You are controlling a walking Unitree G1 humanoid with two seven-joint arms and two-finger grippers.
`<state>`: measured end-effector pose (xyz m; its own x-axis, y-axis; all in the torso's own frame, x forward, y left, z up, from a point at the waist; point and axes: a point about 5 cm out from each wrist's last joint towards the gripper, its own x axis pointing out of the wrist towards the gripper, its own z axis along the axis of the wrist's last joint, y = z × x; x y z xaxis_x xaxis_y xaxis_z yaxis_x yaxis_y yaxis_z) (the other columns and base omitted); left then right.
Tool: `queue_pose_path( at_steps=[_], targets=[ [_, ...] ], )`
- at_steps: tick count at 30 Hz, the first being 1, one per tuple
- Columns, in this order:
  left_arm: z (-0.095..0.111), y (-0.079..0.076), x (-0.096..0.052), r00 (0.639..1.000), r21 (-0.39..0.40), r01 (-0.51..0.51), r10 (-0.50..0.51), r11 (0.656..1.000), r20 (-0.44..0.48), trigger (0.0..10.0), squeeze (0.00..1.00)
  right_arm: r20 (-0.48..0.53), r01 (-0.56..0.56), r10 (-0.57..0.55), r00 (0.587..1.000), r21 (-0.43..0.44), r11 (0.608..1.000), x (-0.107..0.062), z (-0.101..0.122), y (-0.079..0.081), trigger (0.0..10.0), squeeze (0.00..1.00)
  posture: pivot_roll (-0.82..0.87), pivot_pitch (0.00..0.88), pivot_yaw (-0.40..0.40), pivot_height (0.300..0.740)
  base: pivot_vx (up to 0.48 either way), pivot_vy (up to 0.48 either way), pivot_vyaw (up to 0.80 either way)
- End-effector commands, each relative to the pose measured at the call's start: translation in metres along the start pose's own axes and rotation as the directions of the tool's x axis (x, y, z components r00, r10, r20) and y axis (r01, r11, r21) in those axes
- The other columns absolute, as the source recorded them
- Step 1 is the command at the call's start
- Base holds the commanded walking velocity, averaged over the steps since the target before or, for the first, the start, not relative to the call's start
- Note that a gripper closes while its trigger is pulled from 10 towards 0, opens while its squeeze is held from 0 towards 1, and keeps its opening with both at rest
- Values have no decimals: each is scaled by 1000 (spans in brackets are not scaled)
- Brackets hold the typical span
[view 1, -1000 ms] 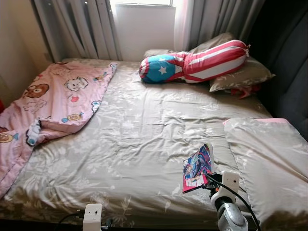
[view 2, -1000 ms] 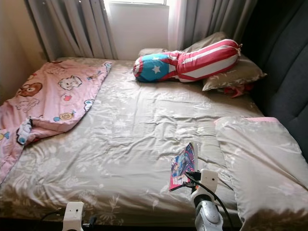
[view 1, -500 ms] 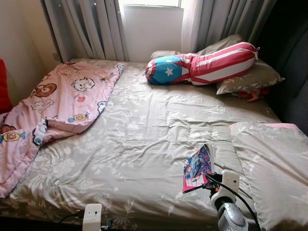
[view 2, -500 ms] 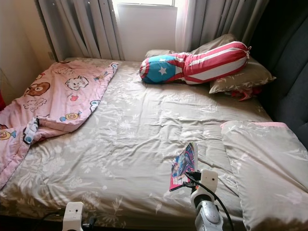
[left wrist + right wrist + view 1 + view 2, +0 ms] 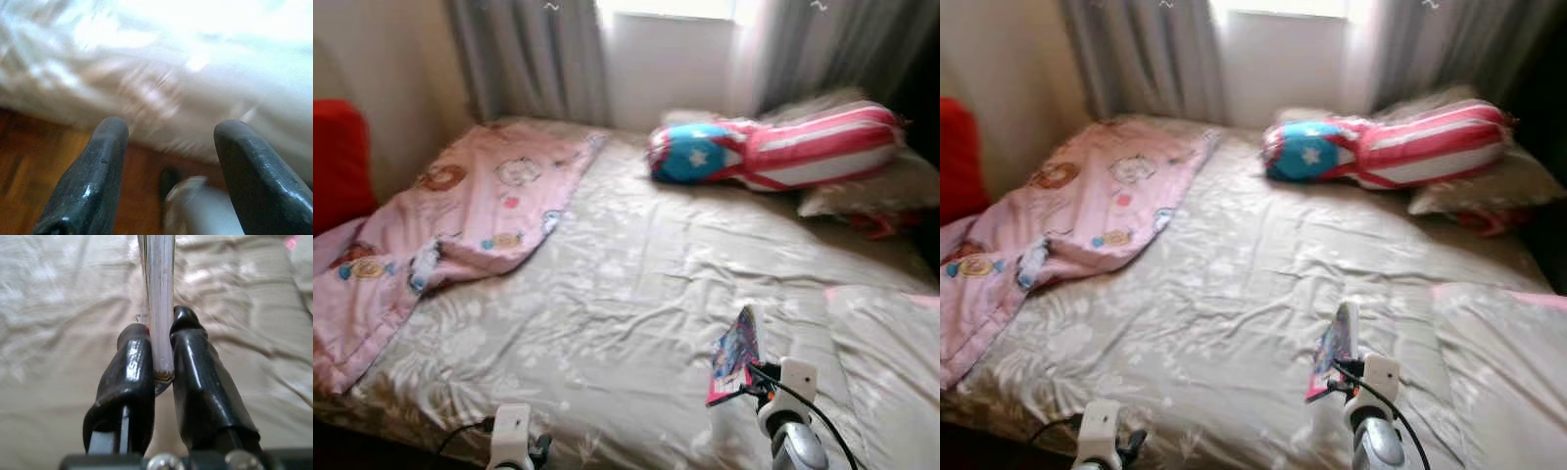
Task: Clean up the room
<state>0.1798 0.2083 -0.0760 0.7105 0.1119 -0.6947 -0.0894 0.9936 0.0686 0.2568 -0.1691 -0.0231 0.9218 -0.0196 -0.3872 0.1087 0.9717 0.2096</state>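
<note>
Right gripper (image 5: 161,357) clamped on a comic book (image 5: 734,354), held edge-up above the bed (image 5: 636,284) near its front side. Judged light, thin and floppy; a grip close to the spine should keep pages from splaying. Right wrist view shows the page edges pinched between 2 fingers (image 5: 129,377); the eye views show the cover. Left gripper (image 5: 168,161) spread apart, idle.
</note>
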Motion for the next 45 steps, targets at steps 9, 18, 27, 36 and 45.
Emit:
queue_pose_path(
  at_steps=[9, 18, 27, 36, 45],
  targets=[
    [7, -9, 3, 999, -14, 30, -30, 999, 21, 10000, 0, 28, 48, -47, 999, -37, 998, 3, 9, -6, 10000, 0, 30, 0, -59, 740, 150, 0, 0],
    [11, -11, 4, 998, -10, 39, -38, 999, 44, 10000, 0, 50, 46, -45, 998, -28, 999, 4, 11, -5, 10000, 0, 27, 0, -60, 740, 0, 0, 0],
    [91, -9, 9, 907, -72, 76, -39, 994, 418, 10000, 0, 116, -64, 65, 991, -16, 998, 3, 18, 7, 10000, 0, 27, 0, -63, 740, 0, 0, 0],
    [112, -9, 2, 831, -56, 104, -56, 993, 553, 10000, 0, 143, -117, 117, 983, -6, 993, 5, 23, 18, 10000, 0, 32, 0, -59, 740, 0, 0, 0],
    [122, -16, -1, 804, -54, 137, -79, 989, 589, 10000, 0, 125, -60, 64, 990, -37, 998, 6, 25, 7, 10000, 0, 23, 0, -48, 720, 0, 0, 0]
  ],
)
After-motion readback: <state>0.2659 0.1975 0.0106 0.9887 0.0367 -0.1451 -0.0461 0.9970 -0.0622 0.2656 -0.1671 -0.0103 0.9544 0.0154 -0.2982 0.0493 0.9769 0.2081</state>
